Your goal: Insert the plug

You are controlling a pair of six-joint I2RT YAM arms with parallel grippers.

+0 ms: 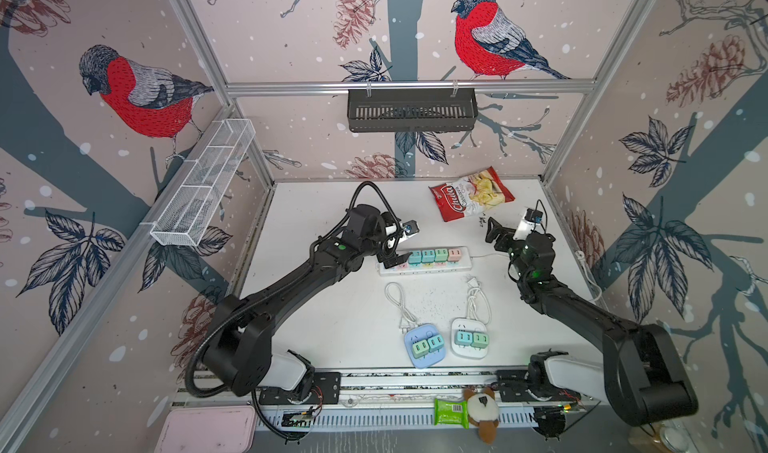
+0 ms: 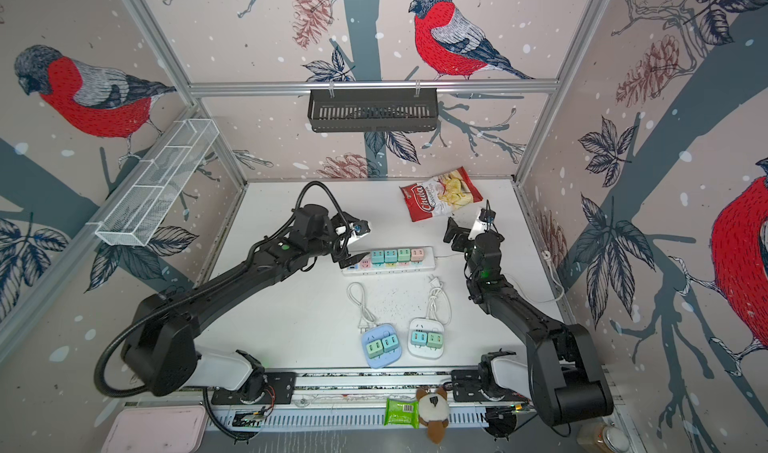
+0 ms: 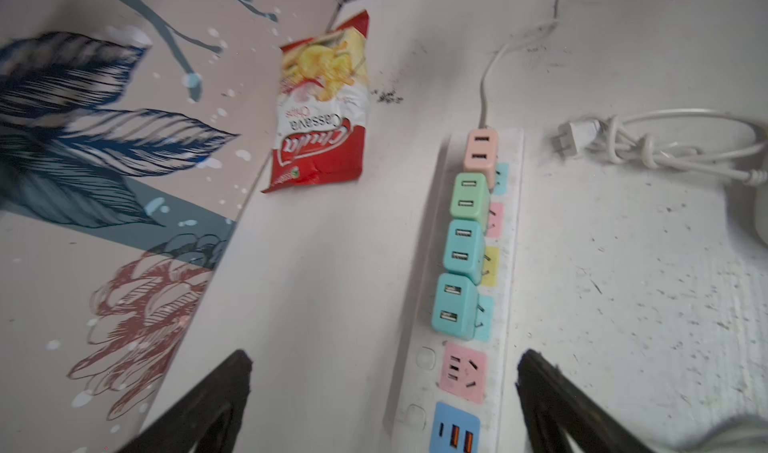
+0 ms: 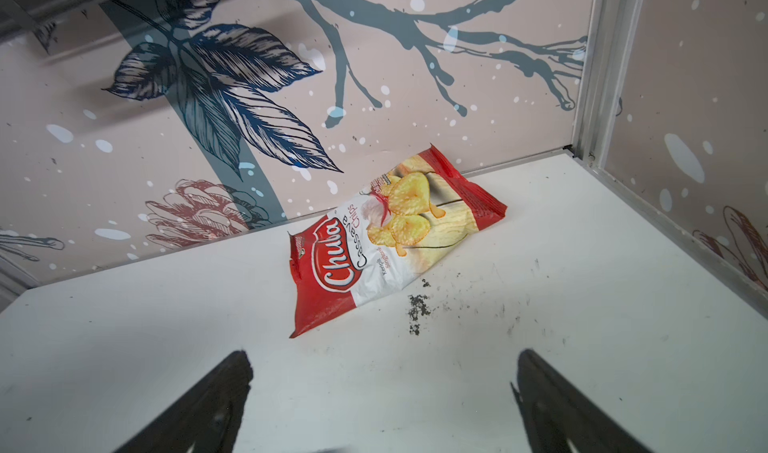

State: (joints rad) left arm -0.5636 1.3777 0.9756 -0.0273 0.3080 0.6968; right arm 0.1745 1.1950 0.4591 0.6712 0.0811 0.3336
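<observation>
Near the middle of both top views the left gripper is raised over the left end of the white power strip. In the left wrist view its fingers are spread wide on either side of the strip, and nothing is gripped between them. Inside that gap a pink socket and a blue USB panel are left uncovered. Four USB charger plugs are seated in a row along the strip: a teal plug nearest the gripper, then a second teal plug, a green plug and a pink plug at the corded end. A loose two-pin plug on a knotted white cable is laid on the table just beside that end. Further right, a red bag of Chuba cassava chips is seen near the back wall. The right gripper is raised above bare table, well apart from the strip – its fingers are likewise parted fully and nothing is held.
</observation>
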